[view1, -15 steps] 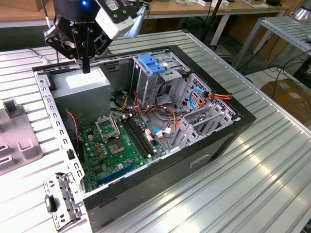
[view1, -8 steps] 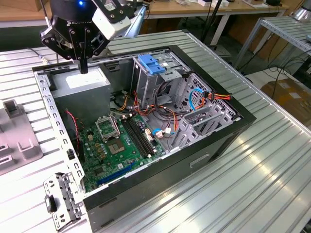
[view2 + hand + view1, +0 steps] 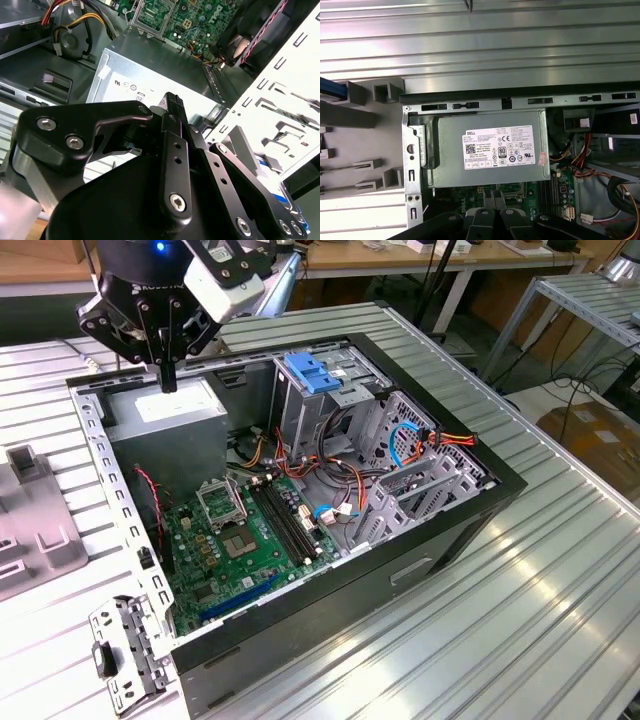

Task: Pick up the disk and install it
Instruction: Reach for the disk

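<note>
My gripper (image 3: 167,380) hangs over the far corner of the open computer case (image 3: 450,530), at the exterior view's left. It is just above the big grey power-supply box (image 3: 170,412). Its black fingers are shut together with nothing between them, as the second wrist view shows (image 3: 172,98). On the grey fixture (image 3: 350,116) outside the case, a blue strip (image 3: 330,88) cut off by the picture edge looks like a side rail of the disk. More of the disk shows partly behind the gripper in the second wrist view.
Inside the case lie a green motherboard (image 3: 245,540), bundles of cables, a metal drive cage (image 3: 420,465) and a blue latch handle (image 3: 313,373). A loose metal bracket (image 3: 125,645) sits on the slatted table near the case's front corner. The grey fixture (image 3: 30,525) stands beside the case.
</note>
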### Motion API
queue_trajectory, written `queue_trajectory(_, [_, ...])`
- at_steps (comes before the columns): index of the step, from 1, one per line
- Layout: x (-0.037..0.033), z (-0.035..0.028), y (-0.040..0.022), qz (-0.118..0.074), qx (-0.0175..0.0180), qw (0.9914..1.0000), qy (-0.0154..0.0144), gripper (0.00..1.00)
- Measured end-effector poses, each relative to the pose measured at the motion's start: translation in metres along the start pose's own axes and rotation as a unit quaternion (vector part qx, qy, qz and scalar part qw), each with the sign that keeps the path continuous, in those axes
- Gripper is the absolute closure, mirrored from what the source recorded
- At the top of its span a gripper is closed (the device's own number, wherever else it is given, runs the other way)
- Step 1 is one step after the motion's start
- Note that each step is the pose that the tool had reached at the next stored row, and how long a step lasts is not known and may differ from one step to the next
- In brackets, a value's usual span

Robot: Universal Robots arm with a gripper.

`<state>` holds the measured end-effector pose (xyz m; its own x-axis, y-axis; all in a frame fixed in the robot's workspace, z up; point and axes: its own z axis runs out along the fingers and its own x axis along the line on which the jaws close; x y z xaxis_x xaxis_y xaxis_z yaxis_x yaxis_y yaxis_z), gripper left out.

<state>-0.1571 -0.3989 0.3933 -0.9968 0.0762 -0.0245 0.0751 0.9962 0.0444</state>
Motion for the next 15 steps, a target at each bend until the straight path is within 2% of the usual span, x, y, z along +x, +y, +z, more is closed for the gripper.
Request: queue_trajectory(15, [0.007, -0.0002, -0.0005, 0.0, 0.0, 1.0, 0.0, 0.89])
